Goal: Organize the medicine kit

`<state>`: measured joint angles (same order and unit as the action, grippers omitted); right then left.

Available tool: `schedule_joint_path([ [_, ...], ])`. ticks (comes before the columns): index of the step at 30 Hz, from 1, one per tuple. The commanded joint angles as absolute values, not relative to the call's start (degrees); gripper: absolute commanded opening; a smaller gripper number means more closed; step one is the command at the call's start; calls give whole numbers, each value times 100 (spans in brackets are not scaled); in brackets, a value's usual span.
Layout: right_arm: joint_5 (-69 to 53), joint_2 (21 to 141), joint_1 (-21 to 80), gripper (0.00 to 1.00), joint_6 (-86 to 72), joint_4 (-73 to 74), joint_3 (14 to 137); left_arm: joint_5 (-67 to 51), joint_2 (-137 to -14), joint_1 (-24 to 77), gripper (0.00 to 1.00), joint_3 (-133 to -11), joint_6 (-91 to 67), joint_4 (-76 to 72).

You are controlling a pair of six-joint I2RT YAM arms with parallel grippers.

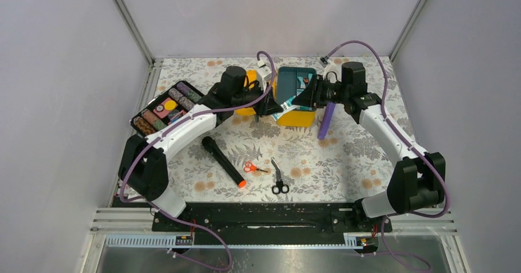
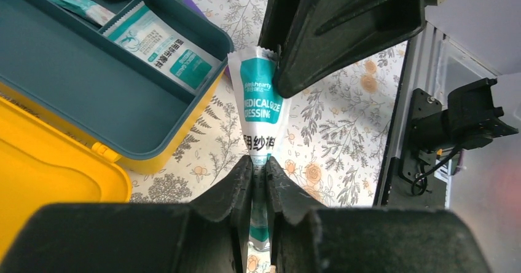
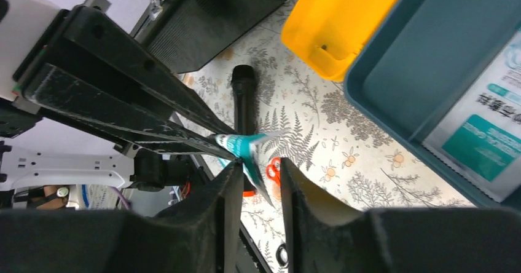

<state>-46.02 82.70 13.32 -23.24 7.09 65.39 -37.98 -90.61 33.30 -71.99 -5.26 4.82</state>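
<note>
Two scissors [image 1: 253, 168], one medicine kit [image 1: 295, 118], one tray of rolls [image 1: 134, 123]

The table [image 1: 350, 156] bears the medicine kit [image 1: 295, 118], a roll tray [image 1: 136, 121], a black rod [image 1: 223, 161], orange scissors [image 1: 253, 168] and black scissors [image 1: 278, 178].

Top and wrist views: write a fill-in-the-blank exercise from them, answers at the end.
1. The packet pinched in the left gripper reads MEDICAL GAUZE ____.
2. The kit is a ____ box with a teal tray.
3. Beside the red scissors lie scissors with ____ handles.
4. The black torch has an ____ tip.
Answers: DRESSING; yellow; black; orange.
</note>
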Motion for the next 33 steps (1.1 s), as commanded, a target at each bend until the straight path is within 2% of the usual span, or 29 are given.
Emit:
schedule_joint_path([
  [1, -4975, 8278, 1481, 31, -2521, 299, 6776, -4109, -9113, 3346, 14, -7385, -709, 70],
  [4, -4974, 8256, 1511, 10, -2469, 305, 6755, -4012, -9169, 3344, 15, -7435, -714, 65],
  [5, -4963, 8228, 1512, 1, -2397, 324, 6756, -3936, -9197, 3347, 21, -7454, -728, 81],
  [8, -5002, 8213, 1497, 0, -1859, 688, 6921, -3567, -9199, 3348, 47, -7535, -693, 312],
  [9, -5056, 8223, 1476, 0, -1561, 885, 7052, -3416, -9187, 3345, 52, -7561, -598, 447],
  [13, -5178, 8491, 1321, 0, 485, 2284, 7845, -3012, -9023, 3283, 64, -7649, -279, 1025],
  [18, -4937, 9224, 1037, 0, 2874, 4035, 9105, -3005, -8556, 3088, 70, -7385, 24, 1463],
  [23, -4876, 10084, 843, 0, 3817, 5140, 10321, -2945, -8076, 3039, 72, -7045, 433, 1818],
  [33, -4735, 12204, 819, 0, 5505, 8586, 13600, -2782, -7632, 3031, 72, -6673, 982, 2132],
])
